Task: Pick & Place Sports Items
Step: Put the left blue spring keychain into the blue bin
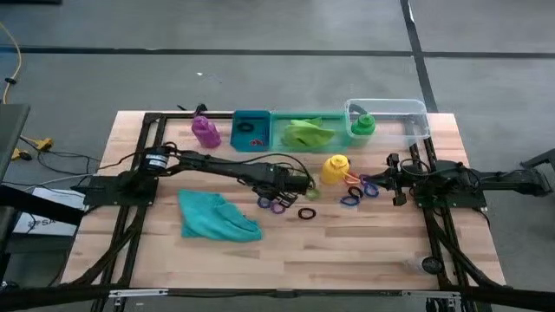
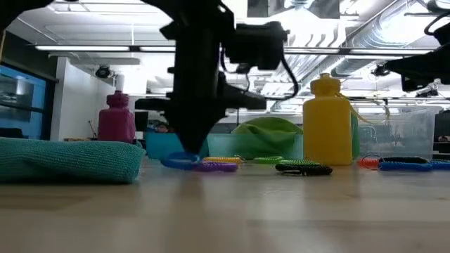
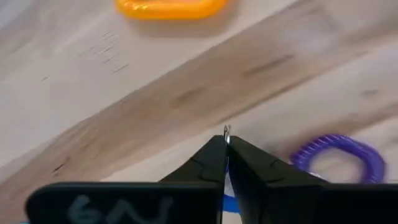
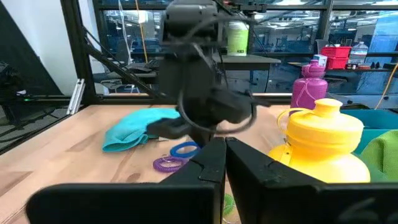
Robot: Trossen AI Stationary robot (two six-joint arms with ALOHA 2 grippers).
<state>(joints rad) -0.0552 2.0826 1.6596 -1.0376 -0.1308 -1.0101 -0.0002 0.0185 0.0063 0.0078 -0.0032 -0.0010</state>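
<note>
My left gripper point(image 1: 272, 196) points down at mid-table, shut on a blue coil ring point(image 2: 178, 162). A purple ring point(image 1: 280, 206) and a black ring point(image 1: 307, 213) lie flat beside it. The yellow bottle point(image 1: 336, 168) stands upright to its right, with more rings point(image 1: 357, 191) past it. A teal cloth point(image 1: 217, 217) lies crumpled near the left. The purple bottle point(image 1: 205, 130) stands at the far left. A lime-green cloth point(image 1: 305, 133) lies in the green bin, and a green bottle point(image 1: 362, 126) is in the clear bin. My right gripper point(image 4: 225, 149) waits shut at the right. My left gripper pinches the blue ring's coil point(image 3: 229, 203) between its two fingers, coming from above and pointing down. A small metal loop point(image 3: 226, 130) sticks out past the fingertips. The ring hangs low by the table point(image 4: 185, 149); whether it is clear of the wood I cannot tell.
A blue bin point(image 1: 251, 130), a green bin point(image 1: 286, 137) and a clear bin point(image 1: 399, 113) stand in a row along the far edge. An orange ring point(image 3: 168, 7) lies close to my left gripper. Bare wood stretches along the near edge point(image 1: 347, 260).
</note>
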